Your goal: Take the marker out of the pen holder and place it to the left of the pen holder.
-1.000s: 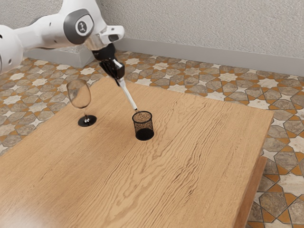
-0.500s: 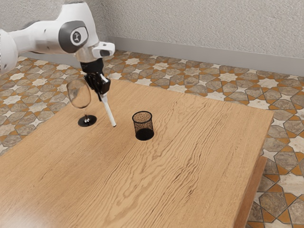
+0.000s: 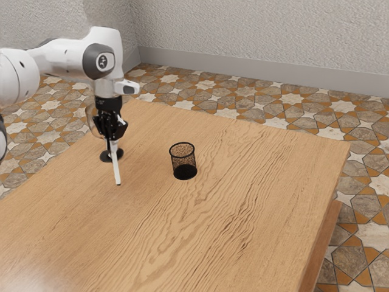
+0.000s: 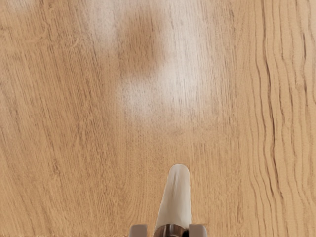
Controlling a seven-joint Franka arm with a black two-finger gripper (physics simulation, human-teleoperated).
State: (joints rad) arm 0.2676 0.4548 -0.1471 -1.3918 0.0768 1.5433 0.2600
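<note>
Marker (image 3: 116,165): held between the two fingers of the gripper (image 3: 112,140), hanging below them and in front of them as the exterior view shows it; out of the pen holder (image 3: 183,162), apart from it on the exterior view's left.
Marker, posture: nearly upright, slightly tilted, its lower end leaning toward the pen holder's side; whether that end touches the table (image 3: 243,201) cannot be told.
Marker, appearance: slim, straight and white, with a small dark lower tip; in the wrist view a smooth pale shaft, rounded at its far end, with a dark ringed part beside the fingertips (image 4: 138,230).
Gripper: black, closed on the marker, one finger to each side; well apart from the pen holder.
Pen holder: black mesh cup with a round open top and a dark base, upright.
Wine glass (image 3: 111,156): clear, on a dark round foot, standing on the exterior view's left of the pen holder; partly hidden behind gripper and marker.
Table: light brown wood with wavy grain, beneath the pen holder.
</note>
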